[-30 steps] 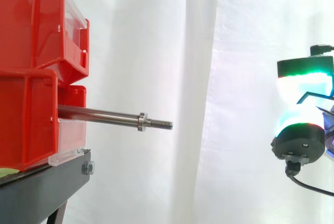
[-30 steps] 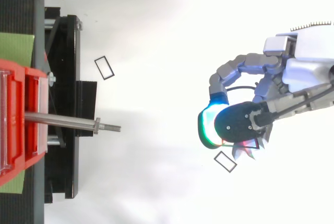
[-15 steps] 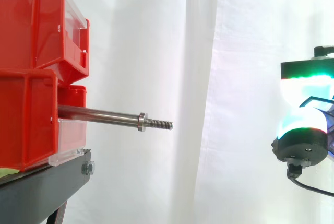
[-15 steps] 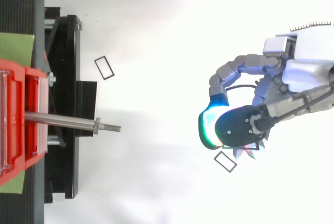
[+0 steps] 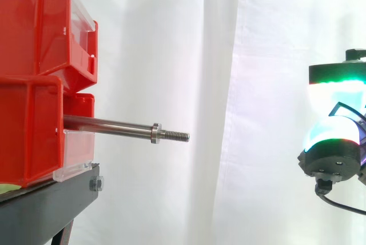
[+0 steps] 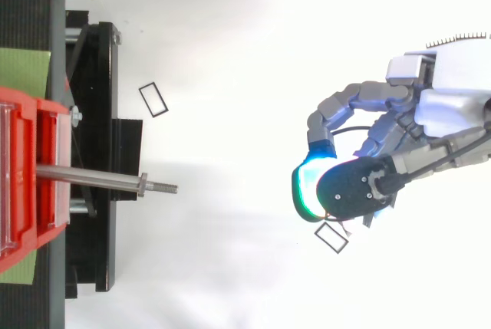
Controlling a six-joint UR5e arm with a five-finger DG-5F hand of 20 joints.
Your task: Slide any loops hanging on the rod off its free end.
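The bare steel rod [image 5: 108, 125] aimed its threaded free end [image 5: 178, 136] rightward at the hand [image 6: 453, 110], well apart at frame right; whether the hand gripped anything could not be told.

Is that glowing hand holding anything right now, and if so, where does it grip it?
It seems so: the hand pinches a thin dark loop between its glowing fingertips, and one corner of the loop pokes out.
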